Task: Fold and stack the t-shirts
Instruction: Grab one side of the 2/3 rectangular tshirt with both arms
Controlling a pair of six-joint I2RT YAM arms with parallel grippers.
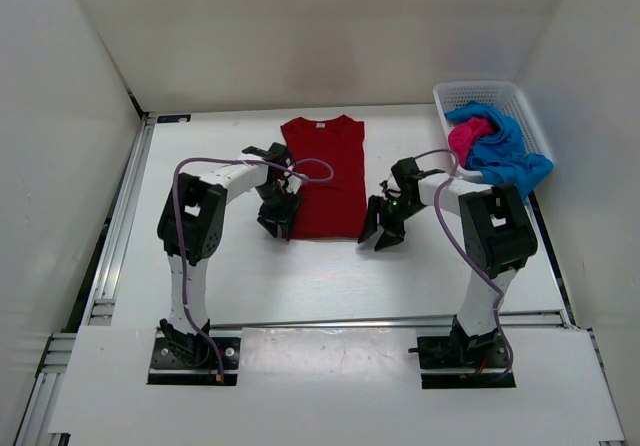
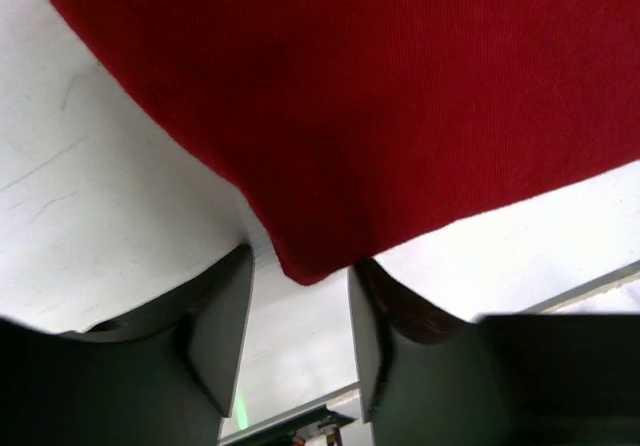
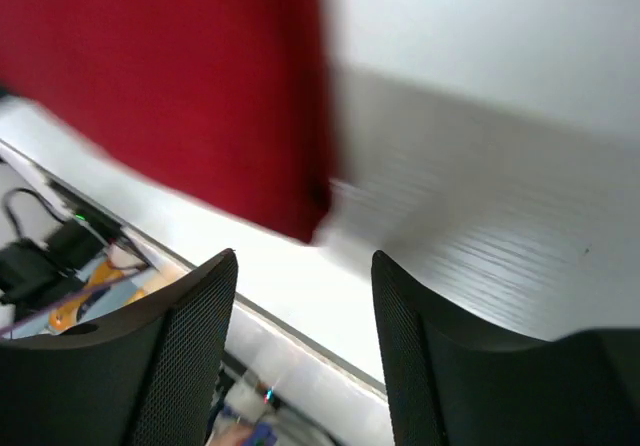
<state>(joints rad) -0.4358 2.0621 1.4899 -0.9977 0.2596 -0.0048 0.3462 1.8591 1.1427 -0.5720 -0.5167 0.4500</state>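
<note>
A dark red t-shirt (image 1: 322,176) lies flat in the middle of the table, folded into a narrow strip with its collar at the far end. My left gripper (image 1: 278,216) is at the shirt's near left corner. In the left wrist view its jaws (image 2: 300,311) stand open, and the red corner (image 2: 305,266) sits just past the tips, not pinched. My right gripper (image 1: 382,228) is beside the near right corner, off the cloth. It is open (image 3: 305,266) with only table between its fingers, and the red shirt (image 3: 180,86) lies ahead, blurred. The blue t-shirt (image 1: 510,154) and the magenta-pink t-shirt (image 1: 468,138) are bunched in the basket.
A white mesh basket (image 1: 490,94) stands at the far right corner, with the blue cloth spilling over its near rim. White walls close in the table (image 1: 330,276) on three sides. A metal rail (image 1: 120,216) runs along the left edge.
</note>
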